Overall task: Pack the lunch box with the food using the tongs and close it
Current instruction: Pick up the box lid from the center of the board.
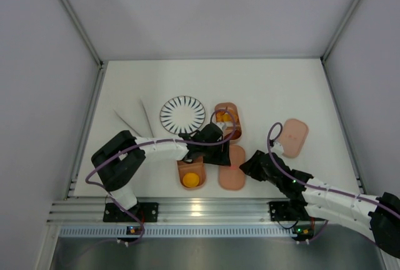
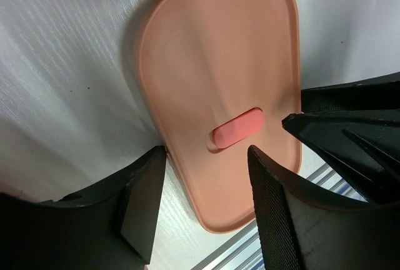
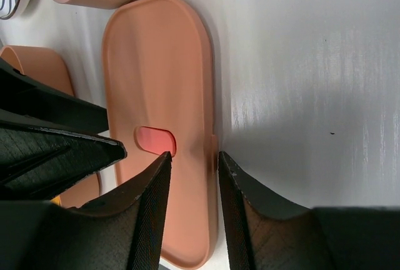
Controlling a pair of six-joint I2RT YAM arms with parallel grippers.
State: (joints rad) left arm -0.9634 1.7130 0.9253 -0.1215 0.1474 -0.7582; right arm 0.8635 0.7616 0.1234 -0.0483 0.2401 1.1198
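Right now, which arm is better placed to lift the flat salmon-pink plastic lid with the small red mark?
Probably right. The right hand closely straddles one long edge of the salmon-pink plastic lid, ready to pinch. The left hand straddles the opposite edge, but wider.

The white table (image 1: pixel 262 82) carries six things. The tongs (image 1: pixel 147 120) lie flat toward the left edge, their two thin arms spreading toward the far-left corner. Just right of them, about mid-depth, sits the striped plate (image 1: pixel 182 114). Just beside the plate on its right stands the far tray (image 1: pixel 232 115), long side running from far to near. The near tray (image 1: pixel 190 175) sits close to the near edge, left of centre. Just beside it on the right lies the marked lid (image 1: pixel 232 169) (image 2: pixel 219 89) (image 3: pixel 162 70), flat, its far end close to the far tray. The second lid (image 1: pixel 292 137) lies flat well apart, toward the right edge.
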